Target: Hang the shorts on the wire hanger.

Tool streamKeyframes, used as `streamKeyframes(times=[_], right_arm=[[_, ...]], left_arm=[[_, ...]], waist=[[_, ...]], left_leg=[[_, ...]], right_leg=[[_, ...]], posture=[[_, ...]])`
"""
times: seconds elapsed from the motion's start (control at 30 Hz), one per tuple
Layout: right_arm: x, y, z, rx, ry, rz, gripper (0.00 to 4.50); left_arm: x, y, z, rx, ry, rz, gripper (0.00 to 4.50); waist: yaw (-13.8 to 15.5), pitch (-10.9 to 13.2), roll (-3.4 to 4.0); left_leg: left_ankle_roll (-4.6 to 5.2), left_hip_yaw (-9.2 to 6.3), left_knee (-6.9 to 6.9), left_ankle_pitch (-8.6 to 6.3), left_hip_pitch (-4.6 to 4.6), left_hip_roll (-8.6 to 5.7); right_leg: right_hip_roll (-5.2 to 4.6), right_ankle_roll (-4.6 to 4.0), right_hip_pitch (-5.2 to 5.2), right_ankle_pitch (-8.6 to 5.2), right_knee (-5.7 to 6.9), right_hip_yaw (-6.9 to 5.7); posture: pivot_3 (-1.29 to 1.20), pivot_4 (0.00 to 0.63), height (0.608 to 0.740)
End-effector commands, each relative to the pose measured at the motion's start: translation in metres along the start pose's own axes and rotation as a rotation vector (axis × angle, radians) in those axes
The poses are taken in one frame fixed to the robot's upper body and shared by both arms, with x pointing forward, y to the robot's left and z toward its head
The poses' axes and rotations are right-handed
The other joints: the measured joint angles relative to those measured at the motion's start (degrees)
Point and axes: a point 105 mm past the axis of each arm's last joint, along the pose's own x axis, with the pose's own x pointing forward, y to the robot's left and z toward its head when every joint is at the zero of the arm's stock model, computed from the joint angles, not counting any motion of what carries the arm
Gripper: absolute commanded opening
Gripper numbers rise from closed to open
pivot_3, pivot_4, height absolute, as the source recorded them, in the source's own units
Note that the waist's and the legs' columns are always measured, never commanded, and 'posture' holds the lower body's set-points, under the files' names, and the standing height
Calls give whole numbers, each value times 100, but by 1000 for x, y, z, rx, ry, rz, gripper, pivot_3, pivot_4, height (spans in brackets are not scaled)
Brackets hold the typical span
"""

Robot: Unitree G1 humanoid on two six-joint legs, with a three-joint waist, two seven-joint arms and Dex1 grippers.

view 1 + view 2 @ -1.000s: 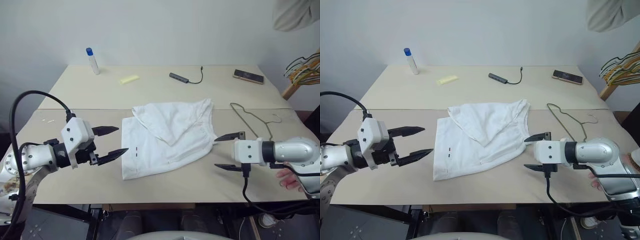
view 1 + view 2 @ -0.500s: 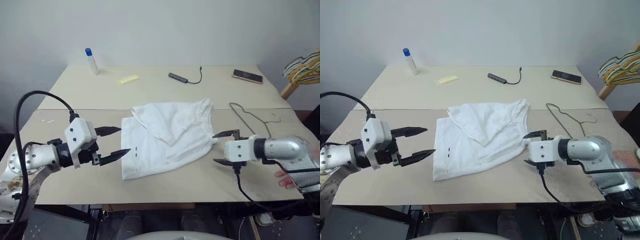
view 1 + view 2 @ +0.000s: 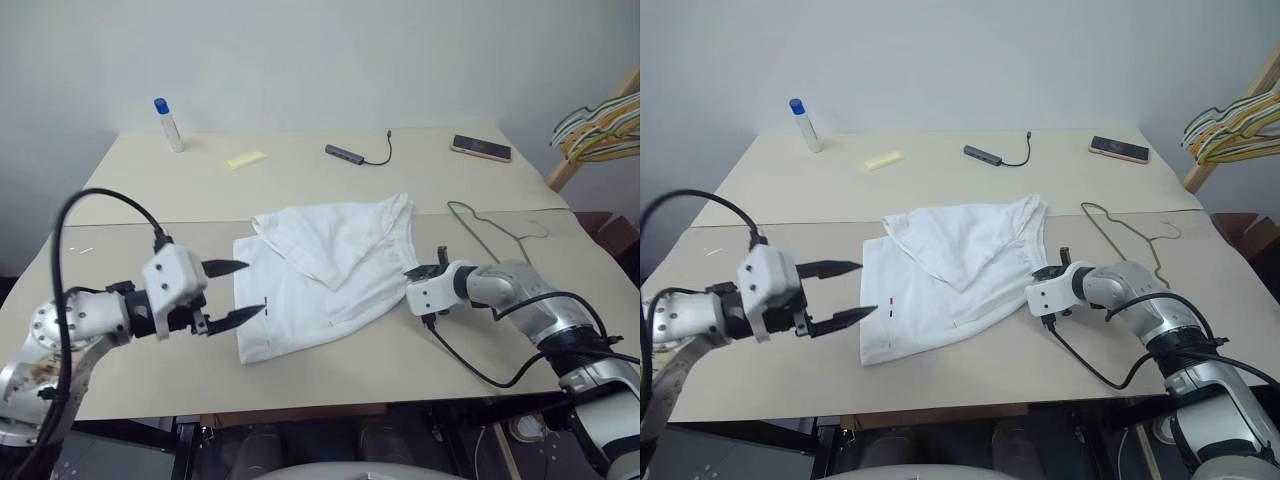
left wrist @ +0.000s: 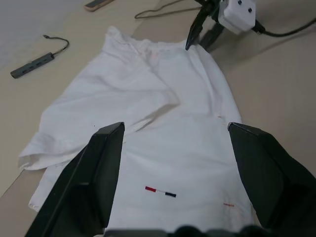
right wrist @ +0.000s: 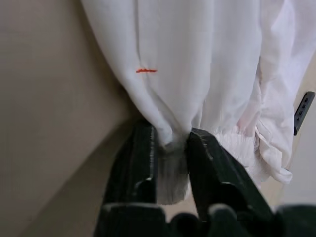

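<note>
Since a second ago the right gripper [image 5: 170,148] has been driven forward and down to the shorts [image 3: 325,270] and clamped on a bunched fold at their edge; it was wide open and clear of the cloth then. The left gripper [image 3: 232,293] is spread and empty, hovering just off the opposite hem, barely shifted. The whole head view has also shifted a little, so the camera has moved.

The shorts are lying crumpled on the table [image 3: 130,215], one flap folded over. The wire hanger [image 3: 493,228] is flat on the table just beyond the right arm, near the shorts and apart from them.

Step in hand, as judged: grip secured before the lift. The pinch looks thin, so a slow, straight lift is advised to keep the fold from slipping out. The left gripper would best be brought onto the near hem so the cloth can be spread rather than dragged. The hanger hook should be kept clear of the arm's cable.

The cloth squeezed between the fingers [image 5: 136,163], and an orange stitch [image 5: 146,70] just beyond, are given by the right wrist view; the head views show contact at best. The red and black mark [image 4: 160,191] is clearest in the left wrist view.
</note>
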Motion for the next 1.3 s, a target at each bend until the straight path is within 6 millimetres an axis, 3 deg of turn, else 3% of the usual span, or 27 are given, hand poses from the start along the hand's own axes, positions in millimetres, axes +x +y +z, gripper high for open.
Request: streamKeyframes(times=[0.03,0.2,0.4,0.47,0.6,0.67,0.8,0.9,1.03,1.13,1.2,1.3], right_arm=[[-11,-21,3,-17,-18,-68,30],[-26,-33,15,4,-65,-98,30],[-32,-36,23,10,-81,-100,30],[-33,-38,26,11,-86,-106,0],[-37,-42,30,10,-98,-115,0],[-40,-44,31,7,-100,-121,0],[-48,-45,35,-20,-122,-122,0],[-55,-44,40,-32,-156,-106,0],[-78,-40,49,-74,-260,-8,0],[-85,-47,51,-44,-303,5,0],[-81,-65,49,-2,-314,-61,0],[-70,-118,38,85,-267,-274,0]], left_arm=[[10,-14,-14,152,97,-63,3616],[30,-29,-44,203,201,-122,3616],[45,-32,-86,281,386,-195,3616],[48,-28,-101,329,455,-210,3232],[57,-14,-109,387,488,-154,2074],[61,-2,-104,378,467,-103,1466],[54,17,-96,406,460,-56,65],[40,15,-85,416,426,-134,28],[-6,1,-51,415,323,-383,28],[-21,8,-36,423,291,-406,28],[-19,22,-26,429,246,-342,28],[1,68,0,461,148,-113,28]], waist=[[1,0,0],[14,1,6],[5,-1,6],[20,-11,22],[12,-33,58],[-3,-36,61],[-15,-37,62],[-55,-35,59],[-156,-18,39],[-166,-15,36],[-169,-12,31],[-174,1,11]], left_leg=[[0,0,-1,0,0,0],[0,0,-3,0,-1,0],[1,0,-4,0,1,1],[1,1,-4,0,4,-3],[3,3,-8,0,43,-5],[4,3,-23,0,97,-3],[15,-1,-26,7,98,4],[15,1,-39,7,88,7],[15,10,-54,6,51,8],[15,24,-52,7,33,-3],[16,36,-52,7,45,-7],[18,37,-51,9,94,-2]], right_leg=[[0,0,-1,0,0,0],[-1,0,-1,0,0,0],[1,0,0,0,3,0],[-2,1,4,0,2,0],[-3,3,46,-2,0,1],[0,1,94,-12,-2,2],[11,11,90,-21,-1,2],[15,-9,72,-14,0,9],[4,-12,23,-15,3,22],[-21,-3,6,-10,1,31],[-21,2,13,-8,0,44],[-3,3,63,-10,-1,45]], posture=[[-23,0,740],[-41,0,740],[-63,0,740],[-68,0,740],[-80,0,740],[-81,0,740],[-85,0,740],[-93,0,740],[-89,0,740],[-86,0,740],[-83,0,740],[-77,0,740]])
